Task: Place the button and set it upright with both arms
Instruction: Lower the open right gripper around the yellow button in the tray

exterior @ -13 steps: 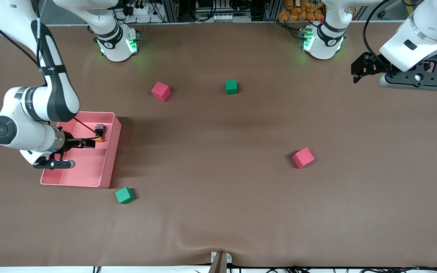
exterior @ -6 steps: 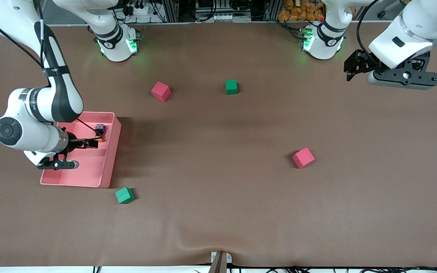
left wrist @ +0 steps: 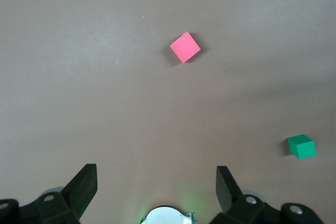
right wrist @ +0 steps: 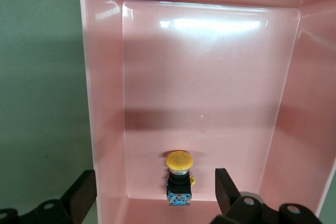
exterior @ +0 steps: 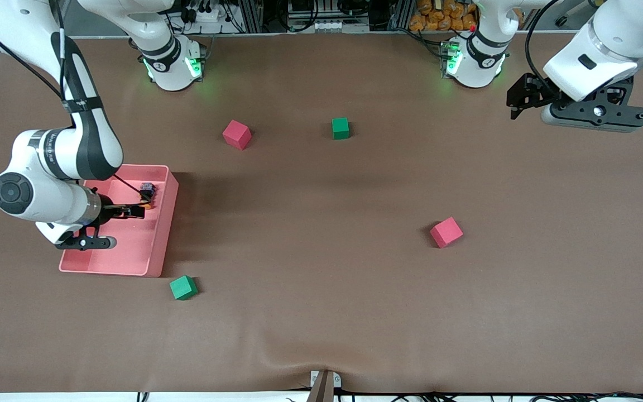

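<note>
The button [right wrist: 179, 177] lies in the pink tray [right wrist: 105, 129]; the right gripper [right wrist: 152, 192] hovers unclenched over it and should straddle its body squarely; the left gripper [left wrist: 155, 182] waits, unclenched

Orange-capped black button [right wrist: 178, 178] sitting in pink tray [right wrist: 105, 129] between right claw [right wrist: 155, 192] fingers; pink cube [left wrist: 185, 46], green cube [left wrist: 301, 146], brown counter [exterior: 321, 279].

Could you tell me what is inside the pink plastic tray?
The pink plastic tray holds one small push-button with an orange cap and black body, lying on its floor below the open right gripper. The right arm covers part of the tray in the front view.
</note>
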